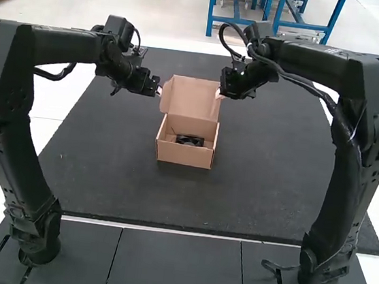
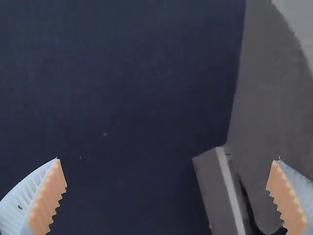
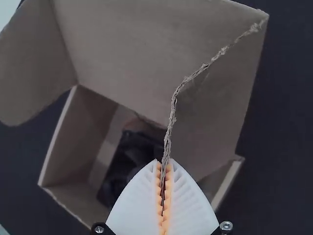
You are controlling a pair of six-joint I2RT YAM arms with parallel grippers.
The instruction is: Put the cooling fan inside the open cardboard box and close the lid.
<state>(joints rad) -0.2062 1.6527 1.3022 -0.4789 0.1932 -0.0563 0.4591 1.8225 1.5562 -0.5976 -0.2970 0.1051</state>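
Nearest in the high view lies the dark-matted desk (image 1: 104, 173), and at the centre of the frame the cardboard box (image 1: 184, 150) is set on it, open at the top. The cooling fan (image 1: 189, 141) is seen lying flat on the box floor, so only the closing is judged to be left. Behind the opening the lid (image 1: 192, 98) is stood upright, with its side flaps angled forward. The right pincer (image 3: 163, 169) is pressed fully together on the thin, ragged edge of the lid's side flap (image 3: 220, 112), at the upper right of the box in the high view. The left pincer (image 1: 156, 87) is held just beside the lid's left edge, spread wide, with nothing taken between its pads (image 2: 46, 200). The cardboard is judged light and fairly stiff across its panels but weak at the creases and at that frayed edge, so tearing or buckling can be expected under a hard pull. A hold near the lid's top edge, one on each side, is judged safer for folding it down evenly.
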